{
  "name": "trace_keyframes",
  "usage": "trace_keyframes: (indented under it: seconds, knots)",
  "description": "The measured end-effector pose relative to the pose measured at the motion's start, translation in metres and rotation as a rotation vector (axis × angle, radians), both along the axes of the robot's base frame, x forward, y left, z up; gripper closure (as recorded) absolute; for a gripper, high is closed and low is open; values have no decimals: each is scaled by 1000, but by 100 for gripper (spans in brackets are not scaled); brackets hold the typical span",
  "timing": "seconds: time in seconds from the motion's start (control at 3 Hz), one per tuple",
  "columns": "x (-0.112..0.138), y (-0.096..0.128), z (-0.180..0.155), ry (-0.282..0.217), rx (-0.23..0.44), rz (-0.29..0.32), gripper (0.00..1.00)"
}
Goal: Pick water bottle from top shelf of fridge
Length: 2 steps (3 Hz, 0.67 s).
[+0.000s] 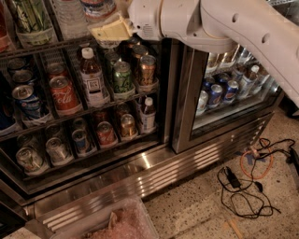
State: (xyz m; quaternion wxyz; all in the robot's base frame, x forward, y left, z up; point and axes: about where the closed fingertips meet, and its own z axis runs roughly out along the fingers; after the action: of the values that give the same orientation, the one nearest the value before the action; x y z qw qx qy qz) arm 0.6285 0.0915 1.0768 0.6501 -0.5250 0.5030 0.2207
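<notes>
Reach step imo: gripper (pixel 110 31) up at the top shelf (pixel 46 45) beside the water bottle (pixel 97 8), can't tell if the jaws are open.

The hand (pixel 111 31) is being held at the front of the top shelf (pixel 32 48) of the fridge (pixel 154 163), near the water bottle (pixel 70 18); a white-capped bottle (pixel 92 79) is standing among cans (pixel 122 77) on the lower rack (pixel 117 100).

Tangled cables (pixel 232 178) and fridge (pixel 140 173) on speckled floor (pixel 187 220)
</notes>
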Motion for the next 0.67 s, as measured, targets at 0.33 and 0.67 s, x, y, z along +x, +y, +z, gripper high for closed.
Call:
trace_keyframes:
  seconds: [0.33,0.67]
  knots:
    - [-5,-3,-2,7,-18,10,100]
    - [-8,-6,-3,8,-31,22,100]
